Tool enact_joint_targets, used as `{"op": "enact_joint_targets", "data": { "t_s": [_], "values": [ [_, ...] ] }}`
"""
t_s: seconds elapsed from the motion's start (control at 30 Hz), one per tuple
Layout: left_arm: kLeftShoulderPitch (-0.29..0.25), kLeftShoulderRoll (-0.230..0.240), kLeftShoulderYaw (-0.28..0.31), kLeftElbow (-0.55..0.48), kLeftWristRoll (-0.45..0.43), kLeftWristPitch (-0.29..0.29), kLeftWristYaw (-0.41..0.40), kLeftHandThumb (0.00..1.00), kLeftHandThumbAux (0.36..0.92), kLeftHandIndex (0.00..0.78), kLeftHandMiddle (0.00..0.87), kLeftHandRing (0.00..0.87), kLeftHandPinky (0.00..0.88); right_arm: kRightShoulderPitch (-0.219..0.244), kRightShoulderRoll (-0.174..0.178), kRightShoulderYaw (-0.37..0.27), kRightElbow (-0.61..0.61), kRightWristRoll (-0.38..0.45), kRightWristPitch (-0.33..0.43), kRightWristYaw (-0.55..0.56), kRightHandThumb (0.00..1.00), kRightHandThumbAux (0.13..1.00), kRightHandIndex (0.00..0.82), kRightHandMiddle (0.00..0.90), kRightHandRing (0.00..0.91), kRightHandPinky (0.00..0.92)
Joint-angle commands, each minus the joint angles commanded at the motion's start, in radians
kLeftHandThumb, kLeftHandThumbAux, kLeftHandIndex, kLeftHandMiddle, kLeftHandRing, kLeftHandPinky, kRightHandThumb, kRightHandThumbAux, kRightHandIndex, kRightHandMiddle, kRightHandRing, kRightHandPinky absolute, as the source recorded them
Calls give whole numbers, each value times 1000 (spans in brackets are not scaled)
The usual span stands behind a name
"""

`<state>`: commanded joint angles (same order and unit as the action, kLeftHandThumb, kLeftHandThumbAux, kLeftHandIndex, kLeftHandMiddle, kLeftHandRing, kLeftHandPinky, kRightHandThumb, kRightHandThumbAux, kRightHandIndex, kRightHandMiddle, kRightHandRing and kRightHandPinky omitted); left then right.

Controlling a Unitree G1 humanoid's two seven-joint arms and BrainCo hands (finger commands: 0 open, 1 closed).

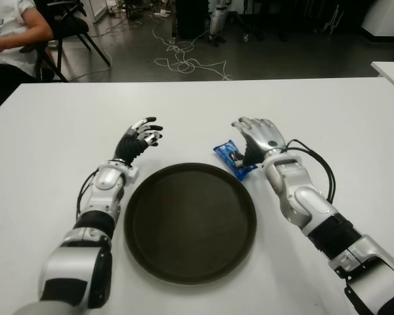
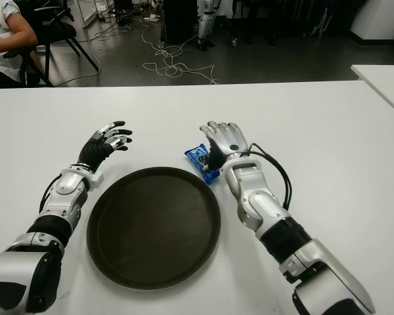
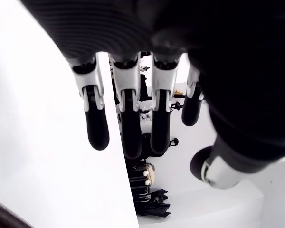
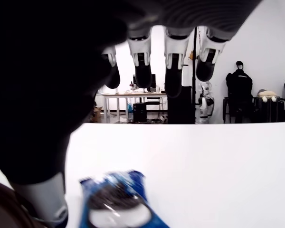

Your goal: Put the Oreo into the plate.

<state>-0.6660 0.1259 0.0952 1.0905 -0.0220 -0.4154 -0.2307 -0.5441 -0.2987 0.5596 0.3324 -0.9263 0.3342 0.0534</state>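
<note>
Left hand (image 1: 139, 140) just idles spread at left-center beside the brown plate (image 1: 184, 262), while right of center the right hand (image 1: 257, 139) hovers open-fingered over the Oreo (image 1: 234, 157), a blue cookie-print packet flat on the white surface (image 1: 52, 131), looks set to grab it.

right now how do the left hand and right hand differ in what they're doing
The right hand is beside the blue Oreo packet, which lies on the white table just off the plate's rim; its fingers are extended and hold nothing. The left hand has only bare table near it, on the other side of the dark round plate. Both hands are open, and the plate holds nothing.
</note>
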Motion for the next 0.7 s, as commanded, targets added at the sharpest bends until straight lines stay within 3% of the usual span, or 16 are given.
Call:
{"op": "enact_joint_targets", "data": {
  "t_s": [0.7],
  "values": [
    [-3, -2, -2, 7, 8, -3, 6, 59, 672, 205, 308, 303, 322, -33, 10, -11, 96, 1, -21, -19, 0, 739, 0, 0, 0, 0]
  ]
}}
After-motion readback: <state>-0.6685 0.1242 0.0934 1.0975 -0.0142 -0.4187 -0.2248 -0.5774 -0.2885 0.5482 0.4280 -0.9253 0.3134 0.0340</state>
